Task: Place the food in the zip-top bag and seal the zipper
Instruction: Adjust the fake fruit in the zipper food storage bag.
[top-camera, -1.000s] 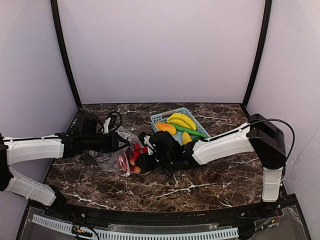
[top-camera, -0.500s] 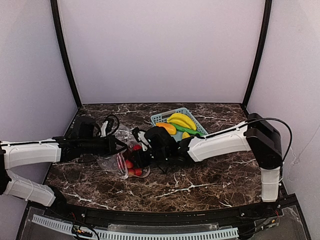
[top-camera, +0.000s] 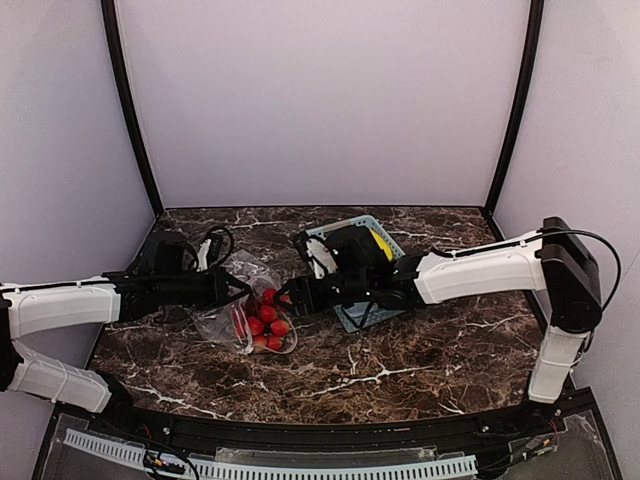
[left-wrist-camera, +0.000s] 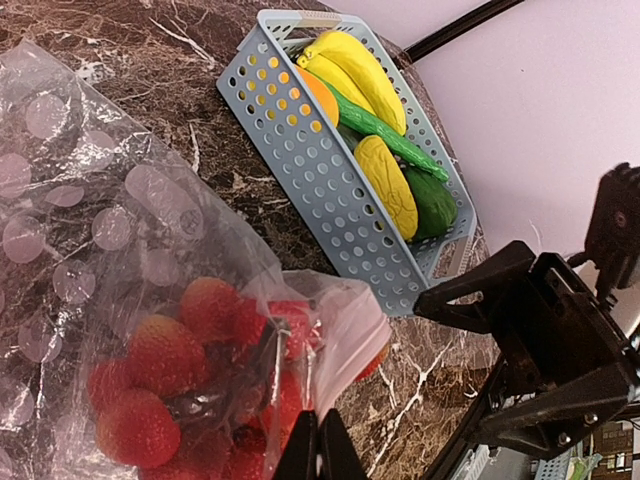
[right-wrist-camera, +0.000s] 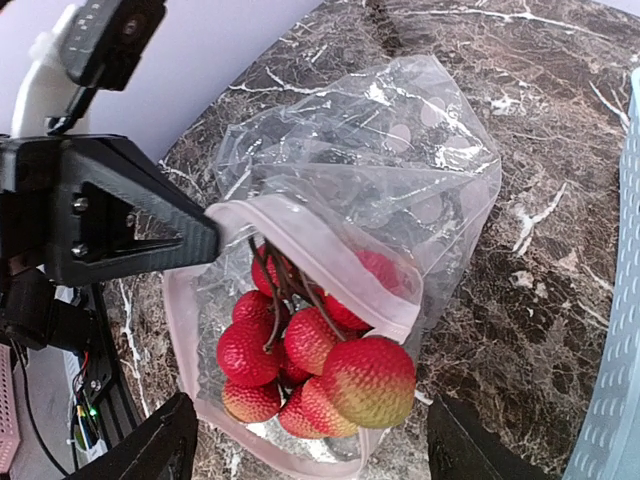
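The clear zip-top bag (top-camera: 222, 318) lies left of centre with its mouth open toward the right. A cluster of small red round fruits (top-camera: 266, 318) sits in the mouth, partly sticking out (right-wrist-camera: 310, 360). The pinkish zipper (right-wrist-camera: 330, 262) arches over the fruits. My left gripper (top-camera: 238, 290) is shut on the bag's mouth edge (left-wrist-camera: 318, 455) and holds it up. My right gripper (top-camera: 290, 300) is open and empty just right of the fruits (right-wrist-camera: 310, 450). Yellow bananas (left-wrist-camera: 355, 70), an orange piece (left-wrist-camera: 318, 95) and green vegetables (left-wrist-camera: 385, 130) lie in the basket.
The light-blue lattice basket (left-wrist-camera: 330, 175) stands right of the bag, partly hidden under my right arm in the top view (top-camera: 352, 316). Dark marble table (top-camera: 400, 365) with walls at the back and sides. A black cable (top-camera: 215, 242) loops at my left gripper.
My right gripper has let go of the red fruit cluster in the bag's mouth and drawn back to the right, open. My left gripper still holds the bag edge.
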